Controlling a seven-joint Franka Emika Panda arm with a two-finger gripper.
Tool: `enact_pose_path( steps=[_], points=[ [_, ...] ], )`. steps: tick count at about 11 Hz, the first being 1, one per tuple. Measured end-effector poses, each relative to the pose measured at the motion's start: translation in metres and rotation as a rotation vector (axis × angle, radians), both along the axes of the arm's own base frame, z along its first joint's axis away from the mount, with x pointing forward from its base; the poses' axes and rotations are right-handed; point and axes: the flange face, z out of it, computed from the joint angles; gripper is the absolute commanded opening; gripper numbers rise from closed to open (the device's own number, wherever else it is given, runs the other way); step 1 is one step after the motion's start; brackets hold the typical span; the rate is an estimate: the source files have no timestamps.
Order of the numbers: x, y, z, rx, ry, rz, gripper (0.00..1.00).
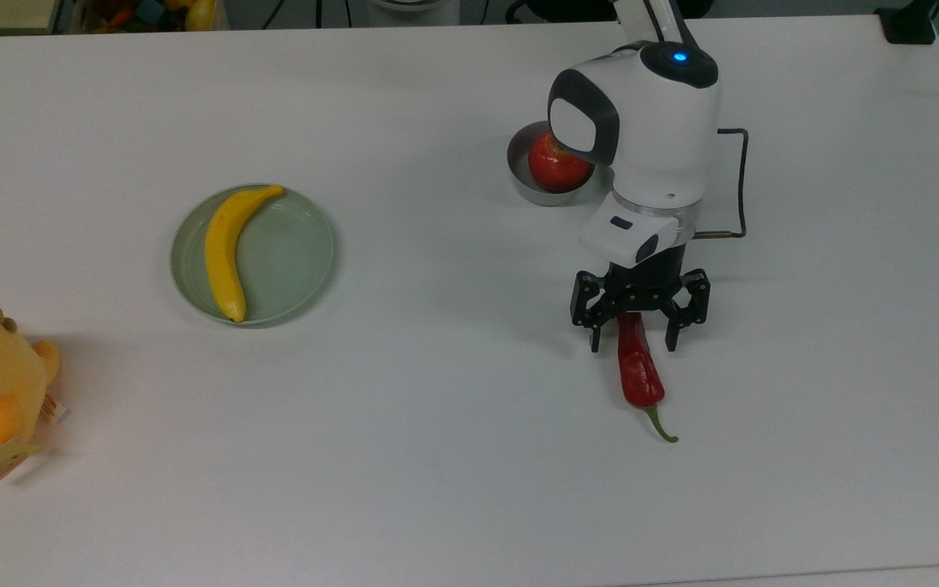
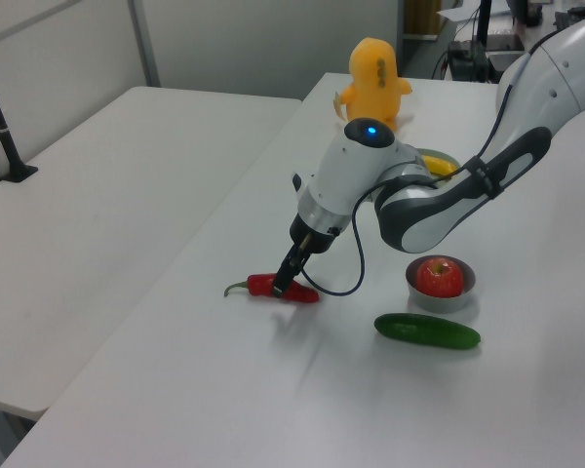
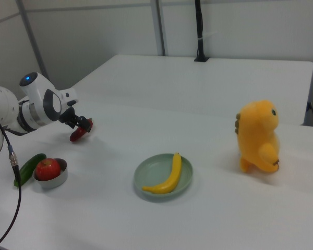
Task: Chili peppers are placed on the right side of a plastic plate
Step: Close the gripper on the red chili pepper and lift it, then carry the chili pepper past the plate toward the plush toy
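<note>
The black two-finger pincer [image 1: 635, 341] stands wide open, its fingers straddling the blunt tip of the glossy dark-red wrinkled chili pepper [image 1: 638, 367], not gripping it. The chili lies flat on the white desk [image 1: 437, 456], its thin green stem pointing toward the top view's bottom edge. The pale mint-green round plastic plate [image 1: 290, 253] sits well apart toward the top view's left, with a yellow banana [image 1: 227, 244] lying on its left half. A red apple [image 1: 553, 163] rests in a small grey bowl [image 1: 520, 181] behind the arm.
</note>
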Motion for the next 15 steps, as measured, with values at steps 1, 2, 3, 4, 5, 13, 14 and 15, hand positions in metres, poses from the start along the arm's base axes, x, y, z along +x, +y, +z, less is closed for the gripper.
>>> enact_pose_path(
  steps=[1,2,3,4,5,13,14,15],
  points=[
    [0.0,0.0,-0.002,-0.006,0.0,0.004,0.38],
    [0.0,0.0,-0.003,-0.009,-0.001,0.005,0.22],
    [0.0,0.0,-0.003,-0.009,-0.001,0.005,0.11],
    [0.0,0.0,-0.004,-0.009,0.0,0.005,0.09],
    [0.0,0.0,-0.003,-0.009,-0.002,0.005,0.09],
    [0.01,-0.016,0.063,0.029,-0.084,-0.027,0.07],
    [0.012,-0.032,0.091,0.031,-0.097,-0.057,0.07],
    [0.013,-0.05,0.115,0.031,-0.101,-0.091,0.07]
  ],
)
